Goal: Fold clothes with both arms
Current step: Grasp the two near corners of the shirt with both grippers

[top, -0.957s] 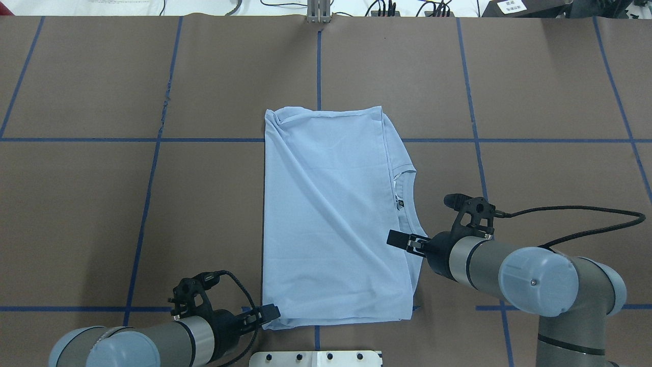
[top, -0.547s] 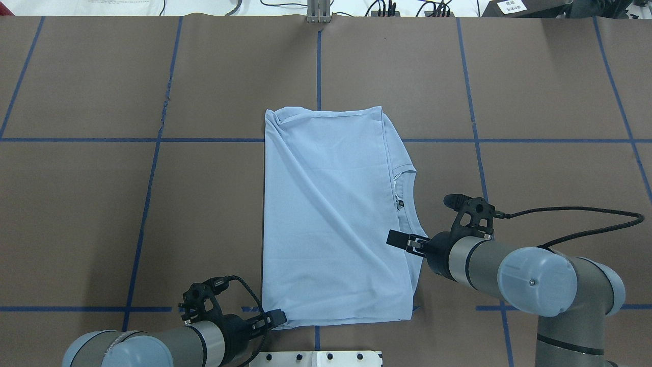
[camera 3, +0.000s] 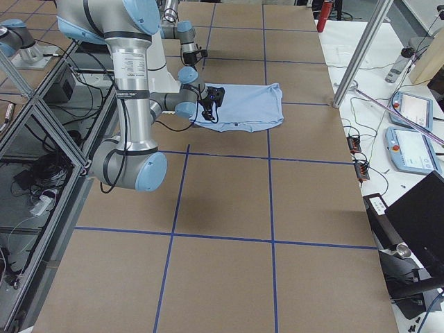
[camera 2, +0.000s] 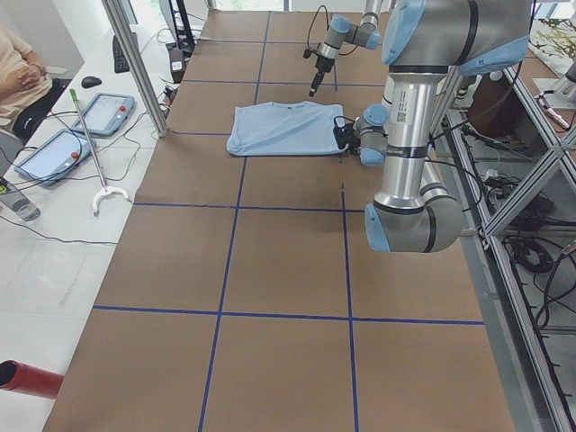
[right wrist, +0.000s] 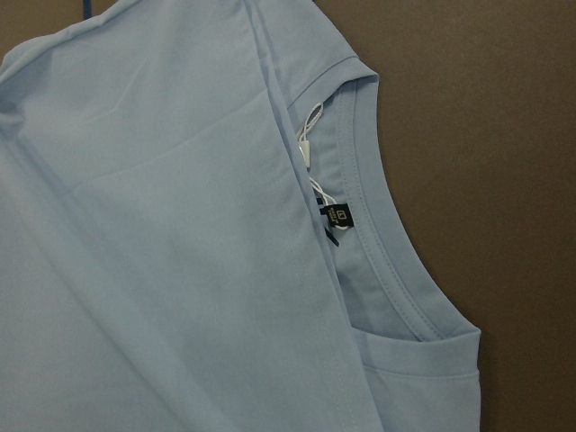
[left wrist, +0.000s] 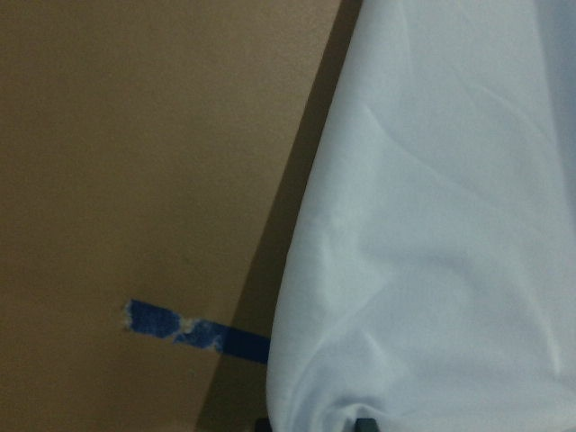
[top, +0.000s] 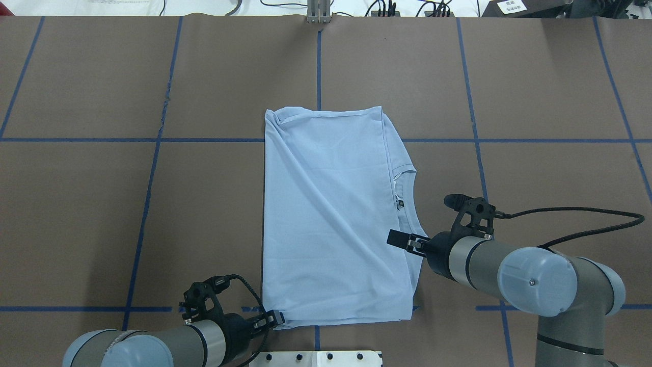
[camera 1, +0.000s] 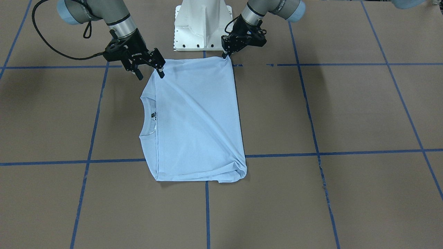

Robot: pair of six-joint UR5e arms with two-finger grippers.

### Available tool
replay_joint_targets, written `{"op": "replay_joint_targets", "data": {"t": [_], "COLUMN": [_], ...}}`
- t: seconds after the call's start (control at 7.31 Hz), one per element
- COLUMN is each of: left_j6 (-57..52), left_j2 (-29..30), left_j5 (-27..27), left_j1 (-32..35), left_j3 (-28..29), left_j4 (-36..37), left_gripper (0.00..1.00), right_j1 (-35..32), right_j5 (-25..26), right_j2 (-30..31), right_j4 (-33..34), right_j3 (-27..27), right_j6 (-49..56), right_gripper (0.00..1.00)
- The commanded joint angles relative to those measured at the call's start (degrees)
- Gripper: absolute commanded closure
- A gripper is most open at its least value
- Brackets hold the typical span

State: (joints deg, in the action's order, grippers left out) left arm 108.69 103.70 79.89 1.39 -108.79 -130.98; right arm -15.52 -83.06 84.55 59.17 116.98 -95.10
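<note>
Barely visible, left fingers (top: 270, 319) at T-shirt (top: 331, 214).

The tabletop (top: 102, 204) is brown, with blue tape lines (top: 319, 66) making big squares. Along its far edge stands a white bench (camera 2: 54, 225) with two tablets (camera 2: 108, 112) and cables (top: 379, 7).

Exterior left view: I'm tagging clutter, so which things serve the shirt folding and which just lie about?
Job: T-shirt, left tool, right tool.
Lying about: teach pendants, grabber stick, bottle, red cylinder.
</note>
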Motion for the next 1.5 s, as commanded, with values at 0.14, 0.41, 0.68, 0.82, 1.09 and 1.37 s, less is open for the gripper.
{"op": "replay_joint_targets", "data": {"t": [0.14,0.41,0.68,0.82,1.09,1.37], "left_j6": [-0.32,-0.15,0.29,0.29,0.29,0.29], "left_j2": [0.01,0.01,0.01,0.01,0.01,0.01], "left_j5": [0.00,0.00,0.00,0.00,0.00,0.00], "left_j1": [-0.07,-0.25,-0.60,-0.60,-0.60,-0.60], "left_j3": [-0.11,-0.02,-0.02,-0.02,-0.02,-0.02], "left_j4": [-0.07,-0.07,-0.16,-0.24,-0.33,-0.33], "left_gripper": [1.00,1.00,1.00,1.00,1.00,1.00], "right_j1": [4.16,7.86,9.10,10.67,11.21,11.30], "right_j5": [4.90,6.77,6.77,6.95,7.56,7.74], "right_j2": [-0.17,-0.61,-4.80,-6.57,-6.33,-5.98], "right_j4": [5.65,12.00,20.67,23.51,23.62,23.62], "right_j3": [0.61,0.61,0.27,-0.17,-1.23,-1.41], "right_j6": [-12.51,-18.09,-21.08,-21.87,-21.80,-21.79], "right_gripper": [0.00,0.00,0.04,0.06,0.09,0.15]}}
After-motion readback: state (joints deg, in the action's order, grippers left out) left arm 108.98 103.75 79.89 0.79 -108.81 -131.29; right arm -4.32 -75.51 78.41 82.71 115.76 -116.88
